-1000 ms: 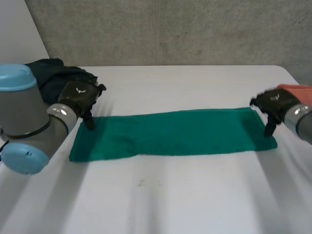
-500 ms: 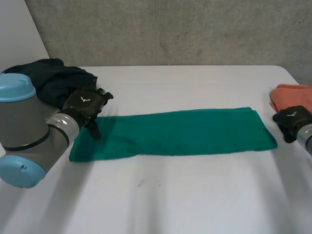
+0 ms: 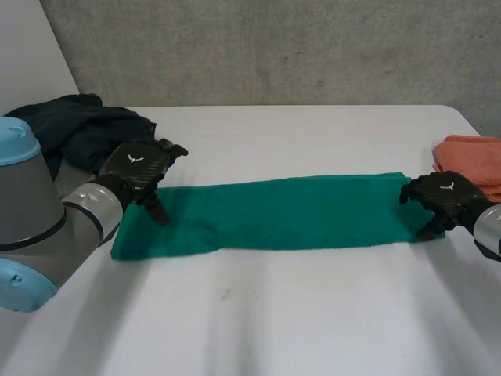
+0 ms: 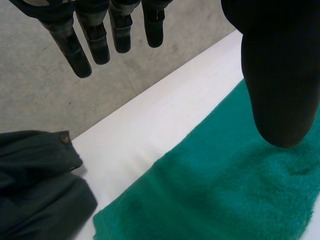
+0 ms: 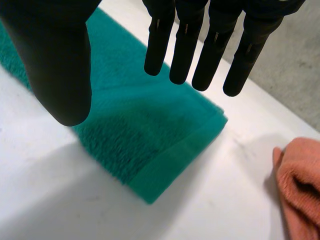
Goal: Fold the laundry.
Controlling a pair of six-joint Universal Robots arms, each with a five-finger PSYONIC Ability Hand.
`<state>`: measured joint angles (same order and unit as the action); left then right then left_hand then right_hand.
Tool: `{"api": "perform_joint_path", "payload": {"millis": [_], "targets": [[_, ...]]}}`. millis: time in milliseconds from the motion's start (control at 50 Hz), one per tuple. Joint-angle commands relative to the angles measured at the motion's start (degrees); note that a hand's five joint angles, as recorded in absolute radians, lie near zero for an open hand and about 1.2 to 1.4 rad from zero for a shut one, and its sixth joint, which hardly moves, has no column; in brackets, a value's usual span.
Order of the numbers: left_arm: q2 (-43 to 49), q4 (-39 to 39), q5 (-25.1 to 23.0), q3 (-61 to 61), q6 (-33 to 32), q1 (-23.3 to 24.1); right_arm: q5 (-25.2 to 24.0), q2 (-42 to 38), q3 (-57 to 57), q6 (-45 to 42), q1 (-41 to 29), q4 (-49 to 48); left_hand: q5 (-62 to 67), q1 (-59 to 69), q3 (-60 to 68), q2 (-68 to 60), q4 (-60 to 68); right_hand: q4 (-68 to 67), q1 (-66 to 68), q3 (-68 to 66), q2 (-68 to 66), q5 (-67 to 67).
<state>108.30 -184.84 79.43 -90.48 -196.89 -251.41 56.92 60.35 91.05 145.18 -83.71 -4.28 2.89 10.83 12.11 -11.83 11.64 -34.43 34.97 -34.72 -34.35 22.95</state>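
Green towel (image 3: pixel 274 213) laid flat on the white counter (image 3: pixel 266 321) as one long, narrow band running from side to side, with a looped pile surface. In the right wrist view the towel (image 5: pixel 150 130) ends in a smoother hemmed strip along its short edge, with a squared corner. Left robot hand (image 3: pixel 141 168) over the towel's left end, near the far edge; in the left wrist view its fingers (image 4: pixel 95 35) hang straight and apart from the thumb (image 4: pixel 280 75), released and holding nothing, with the towel (image 4: pixel 215 195) below the thumb. Right robot hand (image 3: pixel 442 200) at the towel's right end; its fingers (image 5: pixel 200 45) are likewise straight and spread from the thumb (image 5: pixel 55 65), grasping nothing. A dark garment (image 3: pixel 78 129) lies crumpled beyond the left end, and an orange cloth (image 3: pixel 473 153) lies beyond the right end, both apart from the towel
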Motion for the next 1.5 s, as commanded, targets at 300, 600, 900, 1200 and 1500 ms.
{"api": "perform_joint_path", "payload": {"millis": [300,600,900,1200,1500], "targets": [[-0.5,-0.1,-1.7,-0.2,0.7,0.0,9.3,-6.1,-1.1,-7.4,0.7,-6.5,-2.9,-0.8,-2.1,1.8,-1.6,-45.6,45.0,-45.3,-45.7,47.1],[-4.1,-0.1,-1.7,-0.8,0.7,0.0,13.1,2.8,1.8,-8.6,2.5,-8.0,-2.9,-0.8,-2.1,1.8,-1.6,-45.6,45.0,-45.3,-45.7,47.1],[-4.1,-0.2,-1.7,-1.8,0.7,0.1,10.1,-3.7,1.1,-10.1,2.7,-6.5,-2.9,-0.8,-2.1,1.8,-1.6,-18.2,17.7,-17.9,-18.3,19.7],[-4.1,-0.2,-1.7,-1.9,0.7,0.4,10.8,-2.4,1.8,-11.7,6.5,-7.1,-2.9,-0.8,-2.1,1.8,-1.6,-45.6,45.0,-45.3,-45.7,47.1],[-6.6,-0.1,-1.7,-2.3,0.7,0.0,10.0,6.4,-2.0,-21.4,-0.4,-7.4,-2.9,-0.8,-2.1,1.8,-1.6,-45.6,45.0,-45.3,-45.7,47.1]]}}
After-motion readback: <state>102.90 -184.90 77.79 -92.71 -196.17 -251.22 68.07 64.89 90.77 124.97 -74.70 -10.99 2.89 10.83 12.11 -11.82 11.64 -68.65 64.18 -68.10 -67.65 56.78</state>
